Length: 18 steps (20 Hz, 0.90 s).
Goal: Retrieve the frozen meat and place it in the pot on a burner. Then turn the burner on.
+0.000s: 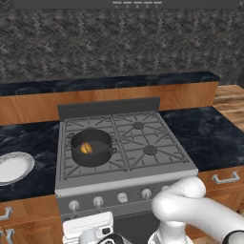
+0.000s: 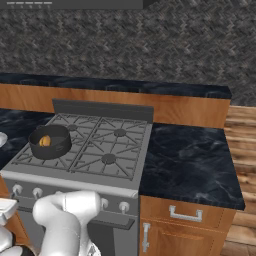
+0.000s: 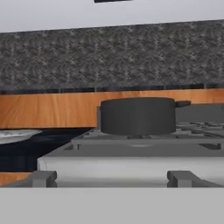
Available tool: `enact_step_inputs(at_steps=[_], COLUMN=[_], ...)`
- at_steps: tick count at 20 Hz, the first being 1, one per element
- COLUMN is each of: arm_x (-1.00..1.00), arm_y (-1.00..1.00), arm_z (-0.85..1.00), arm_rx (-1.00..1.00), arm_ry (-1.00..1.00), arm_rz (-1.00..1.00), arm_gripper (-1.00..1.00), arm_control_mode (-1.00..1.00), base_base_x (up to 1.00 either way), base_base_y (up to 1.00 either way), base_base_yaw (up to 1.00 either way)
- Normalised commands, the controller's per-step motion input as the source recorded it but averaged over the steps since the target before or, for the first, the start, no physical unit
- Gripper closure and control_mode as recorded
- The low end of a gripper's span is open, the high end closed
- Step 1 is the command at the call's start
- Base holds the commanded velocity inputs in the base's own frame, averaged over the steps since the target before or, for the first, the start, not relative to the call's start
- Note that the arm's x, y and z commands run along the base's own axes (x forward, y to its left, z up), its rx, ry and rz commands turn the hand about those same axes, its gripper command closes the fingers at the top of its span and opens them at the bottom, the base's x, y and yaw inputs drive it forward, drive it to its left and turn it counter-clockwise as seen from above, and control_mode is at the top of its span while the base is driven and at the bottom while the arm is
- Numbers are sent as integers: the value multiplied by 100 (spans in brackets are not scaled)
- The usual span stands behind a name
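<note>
The dark grey pot stands on the front-left grate of the silver stove. Inside it lies the orange-brown frozen meat. The pot covers the burner beneath it. My gripper hangs low in front of the stove, below the knob row. It is open, its tips wide apart, with nothing between them. In the hand view the pot rises straight ahead above the stove's front edge, and its wall hides the meat.
Several silver knobs line the stove front, just above my hand. A white plate lies on the dark counter left of the stove. Bare burners sit on the right half. Wooden cabinets flank the stove.
</note>
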Motion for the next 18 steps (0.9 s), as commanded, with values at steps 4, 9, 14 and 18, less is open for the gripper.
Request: enact_step_inputs(at_steps=[4,9,14,18], arm_x=[24,31,30,28], arm_y=[0,1,6,14], arm_z=[-37,-31,-26,-27], arm_rx=[0,0,0,0], arm_ry=[0,0,0,0], arm_rz=[0,0,0,0], arm_gripper=[-100,-100,-100,-100], arm_control_mode=[-100,-100,-100,-100], base_base_x=[0,0,0,0], base_base_y=[0,0,0,0], base_base_yaw=[0,0,0,0])
